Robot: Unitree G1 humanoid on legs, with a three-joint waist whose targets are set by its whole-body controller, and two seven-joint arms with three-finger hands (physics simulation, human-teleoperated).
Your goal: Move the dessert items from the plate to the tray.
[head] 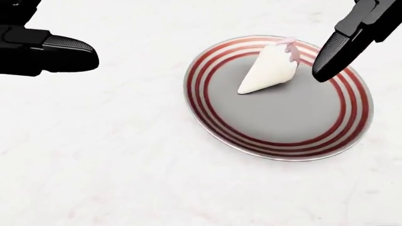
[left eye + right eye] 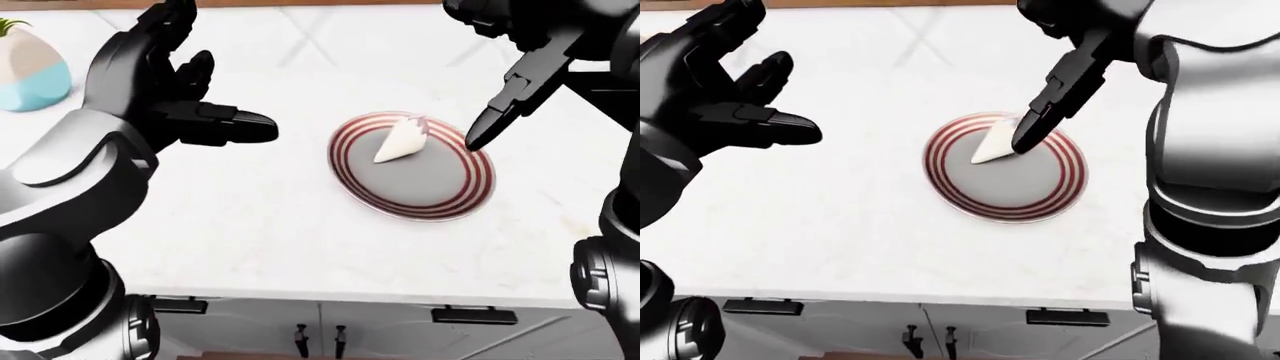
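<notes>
- The dessert item [image 1: 269, 70], a white wedge tapering to a point with a small pink tip at its broad end, lies on the plate [image 1: 276, 136], toward the plate's 11 o'clock in the head view.
- The plate is round and shallow, with a smooth grey centre and concentric red and cream rings round its rim; we see it resting on a white marbled counter [image 2: 250, 225] with faint veining.
- Our right hand [image 2: 510, 90] reaches in from 1 o'clock in the left-eye view; one long dark finger [image 1: 336, 52] with a finely ribbed pad points down over the plate's rim, just beside the wedge. It grips nothing, and its other fingers are hidden, so we cannot tell how far it is spread.
- Our left hand [image 2: 175, 90] hovers at 9 o'clock of the plate, well apart from it, fingers spread wide and empty.
- At 10 o'clock in the left-eye view a rounded white-and-blue vase [image 2: 32, 71] is cut off by the frame edge.
- Below the counter, grey cabinet fronts carry black bar handles [image 2: 474, 315].
- We can read no writing or labels anywhere.
</notes>
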